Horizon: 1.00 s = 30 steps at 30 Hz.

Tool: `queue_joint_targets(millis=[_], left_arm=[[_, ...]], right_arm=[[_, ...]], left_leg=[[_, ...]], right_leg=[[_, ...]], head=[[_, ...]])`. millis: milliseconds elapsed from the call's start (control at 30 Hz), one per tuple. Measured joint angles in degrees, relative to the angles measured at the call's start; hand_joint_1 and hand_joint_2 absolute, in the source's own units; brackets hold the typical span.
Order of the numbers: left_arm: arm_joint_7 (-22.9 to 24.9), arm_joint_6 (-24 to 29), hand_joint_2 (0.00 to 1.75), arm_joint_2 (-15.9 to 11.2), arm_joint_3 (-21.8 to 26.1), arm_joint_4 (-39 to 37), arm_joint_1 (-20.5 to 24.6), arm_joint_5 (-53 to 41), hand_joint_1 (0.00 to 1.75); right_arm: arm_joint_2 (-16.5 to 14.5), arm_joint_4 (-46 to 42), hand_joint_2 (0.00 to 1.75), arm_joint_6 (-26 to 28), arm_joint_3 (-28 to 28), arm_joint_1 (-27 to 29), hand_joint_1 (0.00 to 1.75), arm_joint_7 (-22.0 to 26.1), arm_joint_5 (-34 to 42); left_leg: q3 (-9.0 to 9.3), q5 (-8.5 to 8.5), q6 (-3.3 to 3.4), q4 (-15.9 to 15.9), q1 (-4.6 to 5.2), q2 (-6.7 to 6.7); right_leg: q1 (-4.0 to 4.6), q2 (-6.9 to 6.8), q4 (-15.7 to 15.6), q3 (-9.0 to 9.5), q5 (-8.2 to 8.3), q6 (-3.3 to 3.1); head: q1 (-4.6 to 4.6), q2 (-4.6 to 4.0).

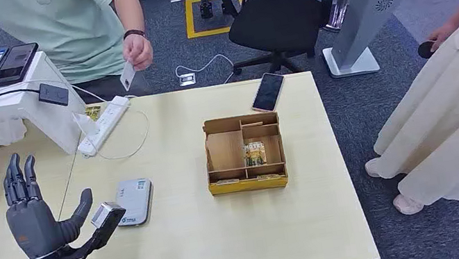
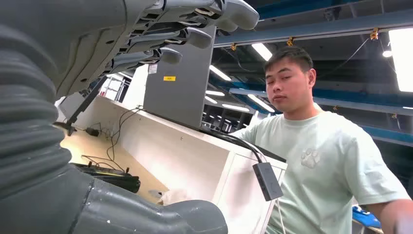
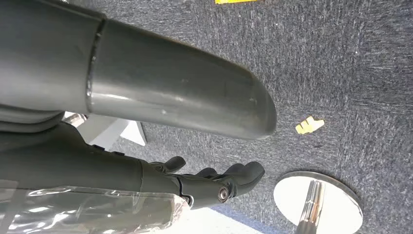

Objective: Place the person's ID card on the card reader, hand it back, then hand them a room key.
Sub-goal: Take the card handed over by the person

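I see my left hand (image 1: 32,217) raised over the near left part of the table (image 1: 231,242), palm up toward the person, fingers (image 1: 17,180) straight and spread, thumb out to the side; it holds nothing. In the left wrist view the same fingers (image 2: 185,34) are stretched out and apart. My right hand (image 3: 214,183) hangs low over the dark carpet, fingers a bit curled but apart, nothing in them.

The ID card (image 1: 128,76) is not w/ me: the person in the green T-shirt (image 1: 88,19) pinches it in a hand (image 1: 138,50) above the far edge of the table, well apart from my left hand. The card reader (image 1: 134,201), a small grey-white box, lies flat on the table just beside my left thumb, on its right. The cardboard tray (image 1: 245,155) w/ compartments stands near the table centre; a room key card (image 1: 255,153) w/ print on it lies in one middle compartment. A phone (image 1: 267,91) lies at the far edge behind the tray. A white power strip (image 1: 103,126) lies at the far left, next to a white stand. A second person in light clothes (image 1: 449,114) stands at the right side.
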<state>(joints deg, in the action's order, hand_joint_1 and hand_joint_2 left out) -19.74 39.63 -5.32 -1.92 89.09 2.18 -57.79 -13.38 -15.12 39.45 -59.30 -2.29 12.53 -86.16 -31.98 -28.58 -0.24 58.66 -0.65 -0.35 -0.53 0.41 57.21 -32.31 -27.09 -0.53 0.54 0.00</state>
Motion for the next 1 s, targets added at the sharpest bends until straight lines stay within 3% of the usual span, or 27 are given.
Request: queue_joint_targets(millis=[1000], left_arm=[[-3.5, 0.0, 1.75, 4.3, 1.0, 2.4, -0.4, -7.4, 0.00]], right_arm=[[0.0, 0.0, 0.00, 0.0, 0.0, 0.0, 0.00, -0.2, -0.3]], left_leg=[[-0.01, 0.00, 0.00, 0.0, 0.00, -0.01]], right_leg=[[0.00, -0.02, 0.0, 0.00, 0.00, 0.00]], head=[[0.01, 0.00]])
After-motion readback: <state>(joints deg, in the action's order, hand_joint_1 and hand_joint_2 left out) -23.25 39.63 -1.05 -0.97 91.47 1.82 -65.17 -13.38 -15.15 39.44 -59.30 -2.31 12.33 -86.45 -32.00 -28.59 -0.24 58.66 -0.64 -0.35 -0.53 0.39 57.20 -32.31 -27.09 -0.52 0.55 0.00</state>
